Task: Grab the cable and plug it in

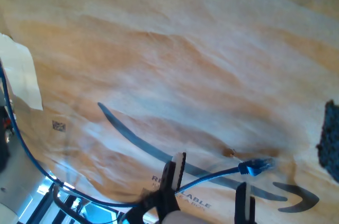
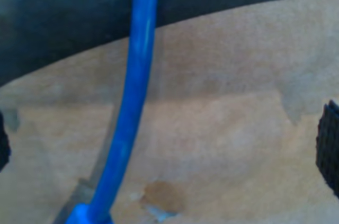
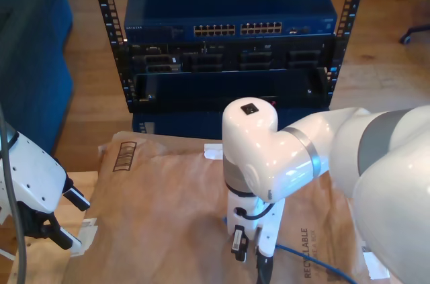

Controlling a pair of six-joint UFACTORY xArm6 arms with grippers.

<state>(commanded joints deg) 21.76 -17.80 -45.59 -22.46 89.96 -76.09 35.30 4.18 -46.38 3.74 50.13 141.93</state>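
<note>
At the exterior view's left edge an arm hangs above the near left corner of the brown cardboard. In the first wrist view my first gripper is parted wide with nothing gripped; the cable's plug lies on the cardboard just past its fingertips. At the near centre my second gripper sits low over the cardboard, its 2 pads spread wide, with the blue cable running between them and touching neither. The cable trails to the near right. On the far side stands a rack with a blue network switch.
</note>
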